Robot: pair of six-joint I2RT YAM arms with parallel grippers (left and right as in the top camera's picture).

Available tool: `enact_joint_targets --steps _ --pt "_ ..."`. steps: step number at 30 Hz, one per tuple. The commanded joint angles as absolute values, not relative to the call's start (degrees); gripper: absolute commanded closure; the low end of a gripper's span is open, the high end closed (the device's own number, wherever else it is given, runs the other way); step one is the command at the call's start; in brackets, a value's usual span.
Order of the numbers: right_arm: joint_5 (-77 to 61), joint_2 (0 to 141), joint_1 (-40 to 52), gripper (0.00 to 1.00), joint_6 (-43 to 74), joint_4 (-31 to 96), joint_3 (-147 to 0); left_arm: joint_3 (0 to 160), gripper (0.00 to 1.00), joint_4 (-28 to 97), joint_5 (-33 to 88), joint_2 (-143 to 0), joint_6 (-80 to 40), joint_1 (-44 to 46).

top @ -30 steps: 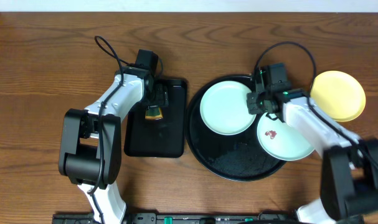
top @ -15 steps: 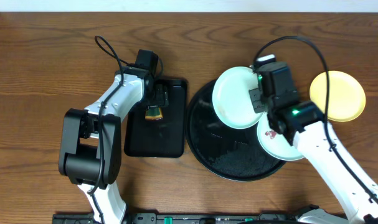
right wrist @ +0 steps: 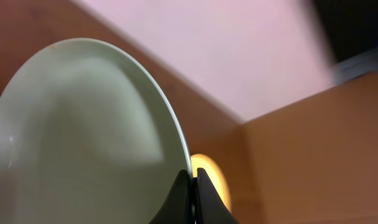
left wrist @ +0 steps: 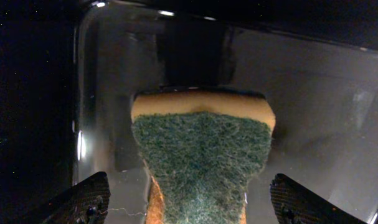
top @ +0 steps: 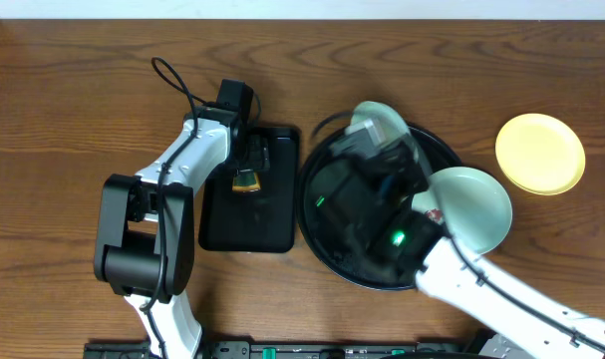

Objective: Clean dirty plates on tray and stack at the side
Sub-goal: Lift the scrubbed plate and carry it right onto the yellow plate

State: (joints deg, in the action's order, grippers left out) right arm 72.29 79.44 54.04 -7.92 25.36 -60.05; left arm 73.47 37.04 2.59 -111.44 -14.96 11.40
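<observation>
Pinched at the rim between the closed fingers of the right gripper [right wrist: 192, 190]: one pale mint-white round shallow plate [right wrist: 83, 137], held tilted high above the large round black tray [top: 322, 244]. Looks stiff, light and glossy, so likely slippery in a thin edge pinch; probably breakable if dropped. Best taken at the rim, as here, with slow wrist turns to limit swing. Sitting at the tray's right edge: second mint-white plate [top: 476, 204] with a reddish smear. Lying apart on the brown wooden bench [top: 83, 100]: pale yellow round plate [top: 541, 153]. Spread wide around the green-faced yellow sponge [left wrist: 201, 155] in the rectangular black tray [top: 247, 224], not closed on it: left gripper [left wrist: 189, 202].
</observation>
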Motion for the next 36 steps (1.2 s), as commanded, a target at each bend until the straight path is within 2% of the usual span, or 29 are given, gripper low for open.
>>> enact_joint_targets --steps 1,7,19,22,25,28,31,36 --pt "90.6 78.1 59.5 0.99 -16.3 22.7 -60.8 72.9 0.16 37.1 1.9 -111.2 -14.7 11.3" --pt "90.7 78.1 64.4 0.99 -19.4 22.3 -60.7 72.9 0.16 37.1 1.9 -111.2 -14.7 11.3" --pt "89.0 78.1 64.3 0.99 -19.3 22.0 -60.7 72.9 0.16 37.1 1.9 -111.2 -14.7 11.3" --pt "79.7 78.1 62.6 0.99 -17.4 22.1 -60.7 72.9 0.16 37.1 1.9 -111.2 -14.7 11.3" --pt "63.3 78.1 58.5 0.99 -9.5 22.6 -60.6 72.9 0.16 37.1 1.9 -111.2 -14.7 11.3" --pt "42.3 78.3 51.0 0.99 -0.1 24.2 -60.6 72.9 0.16 37.1 1.9 -111.2 -14.7 11.3" --pt "30.6 79.2 41.2 0.99 9.6 25.6 -60.6 72.9 0.16 37.1 1.9 -111.2 -14.7 11.3" --pt "10.4 80.2 24.8 0.99 13.3 25.7 -60.6 72.9 0.16 37.1 1.9 -111.2 -14.7 11.3"
